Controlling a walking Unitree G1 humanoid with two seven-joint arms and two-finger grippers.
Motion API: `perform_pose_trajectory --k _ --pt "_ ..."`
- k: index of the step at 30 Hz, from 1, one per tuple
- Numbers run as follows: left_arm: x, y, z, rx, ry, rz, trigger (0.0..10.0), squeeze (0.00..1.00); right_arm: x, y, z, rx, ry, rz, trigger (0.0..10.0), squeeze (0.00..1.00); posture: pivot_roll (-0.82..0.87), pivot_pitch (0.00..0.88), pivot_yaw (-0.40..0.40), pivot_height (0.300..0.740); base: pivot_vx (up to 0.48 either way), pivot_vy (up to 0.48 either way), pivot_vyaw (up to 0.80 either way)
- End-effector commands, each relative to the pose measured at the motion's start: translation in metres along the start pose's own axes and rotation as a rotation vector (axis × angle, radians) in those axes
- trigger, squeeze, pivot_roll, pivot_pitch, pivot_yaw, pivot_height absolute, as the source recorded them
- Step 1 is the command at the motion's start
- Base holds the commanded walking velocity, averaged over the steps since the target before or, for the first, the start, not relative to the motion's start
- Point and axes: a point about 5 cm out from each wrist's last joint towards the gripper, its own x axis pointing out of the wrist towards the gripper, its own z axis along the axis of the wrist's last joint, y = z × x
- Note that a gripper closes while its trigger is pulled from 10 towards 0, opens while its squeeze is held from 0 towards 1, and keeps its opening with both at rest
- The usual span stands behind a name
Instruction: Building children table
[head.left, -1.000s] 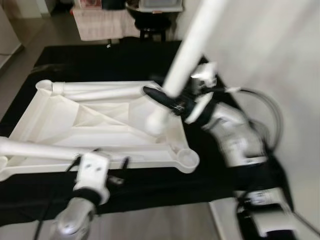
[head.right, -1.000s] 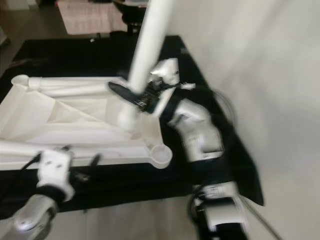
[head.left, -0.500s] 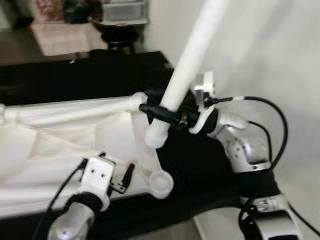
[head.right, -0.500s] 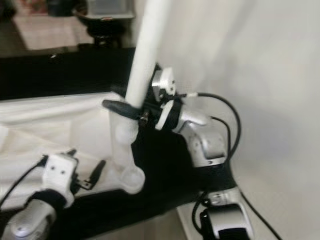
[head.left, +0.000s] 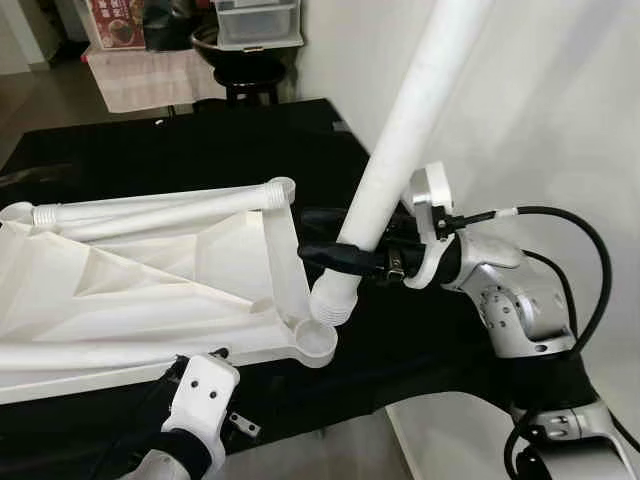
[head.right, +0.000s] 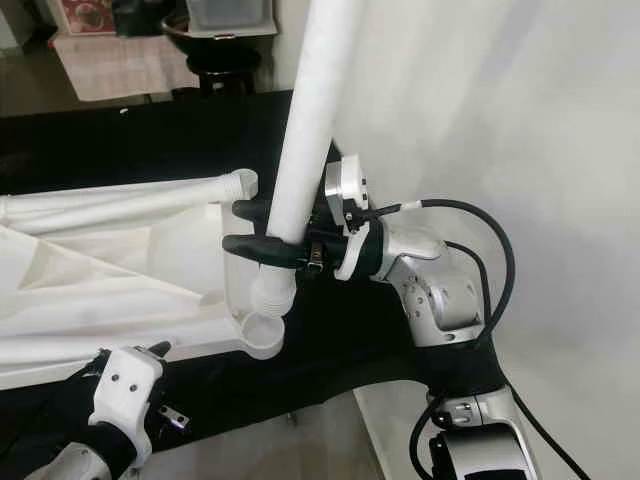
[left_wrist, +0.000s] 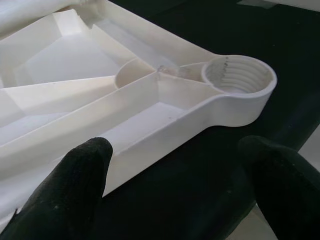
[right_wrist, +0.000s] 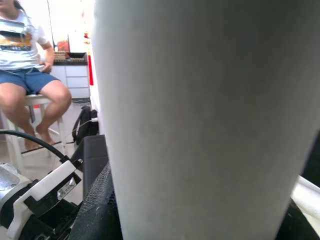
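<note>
The white plastic table top (head.left: 150, 290) lies upside down on a black mat, ribs facing up. My right gripper (head.left: 330, 238) is shut on a long white table leg (head.left: 400, 130), held steeply tilted. The leg's threaded lower end (head.left: 333, 300) hangs just above the round threaded socket (head.left: 318, 342) at the near right corner, slightly off to one side. My left gripper (left_wrist: 175, 200) is open, low at the table top's near edge, a short way from that socket (left_wrist: 239, 79). A second white leg (head.left: 150, 208) lies along the far edge.
The black mat (head.left: 200, 140) covers the work table around the table top. A white wall (head.left: 560, 120) rises close on the right. A black stool and a plastic drawer box (head.left: 255, 30) stand at the back. A person (right_wrist: 25, 60) sits on a stool.
The camera has swung, shifting the whole picture. My right gripper has brought the leg's lower end from over the table top's right rim to just above the near corner socket. The left arm sits lower.
</note>
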Motion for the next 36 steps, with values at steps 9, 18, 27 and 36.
perform_pose_trajectory --k 9,18,27,36 --pt "-0.004 0.001 0.001 0.048 0.029 -0.008 10.0 0.0 0.003 0.001 -0.006 0.015 0.027 -0.047 10.0 0.0 -0.23 0.172 -0.04 0.74 0.0 0.0 0.0" --pt "0.002 0.006 0.004 0.073 0.009 -0.012 10.0 0.0 0.0 0.014 -0.011 0.052 0.026 0.03 10.0 0.0 -0.22 0.166 -0.037 0.74 0.0 0.0 0.8" --pt "-0.003 -0.025 0.008 0.014 0.009 -0.308 10.0 0.0 -0.016 0.036 -0.012 0.166 0.023 0.184 10.0 0.0 -0.23 0.163 -0.031 0.74 0.0 0.0 0.44" --pt "-0.018 -0.039 0.006 -0.028 0.065 -0.476 10.0 0.0 -0.012 0.04 -0.03 0.169 0.059 0.094 10.0 0.0 -0.23 0.186 -0.02 0.74 0.0 0.0 0.0"
